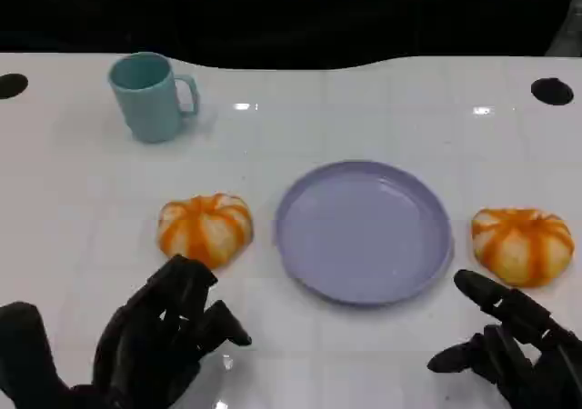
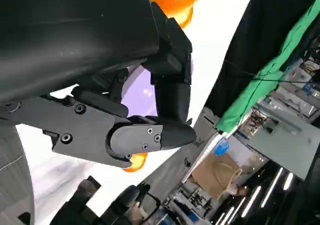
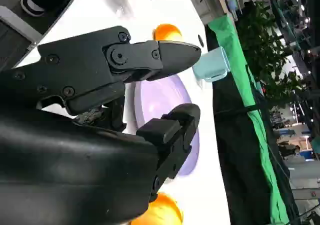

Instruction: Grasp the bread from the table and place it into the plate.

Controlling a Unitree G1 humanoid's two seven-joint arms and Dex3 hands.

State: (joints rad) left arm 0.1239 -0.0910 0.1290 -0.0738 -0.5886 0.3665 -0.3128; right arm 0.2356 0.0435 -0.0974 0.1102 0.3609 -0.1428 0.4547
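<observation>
Bread [image 1: 205, 229] unobstructed, right robot hand [image 1: 514, 350] cropped

Plate [image 1: 364, 232] between two breads — left bread [image 1: 205, 228], right bread [image 1: 522, 244].

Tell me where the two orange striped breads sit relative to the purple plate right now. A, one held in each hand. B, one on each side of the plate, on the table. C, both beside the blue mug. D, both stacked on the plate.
B: in the head view one bread lies on the table to the left of the empty plate and the other bread lies to its right, with neither hand holding anything.
</observation>
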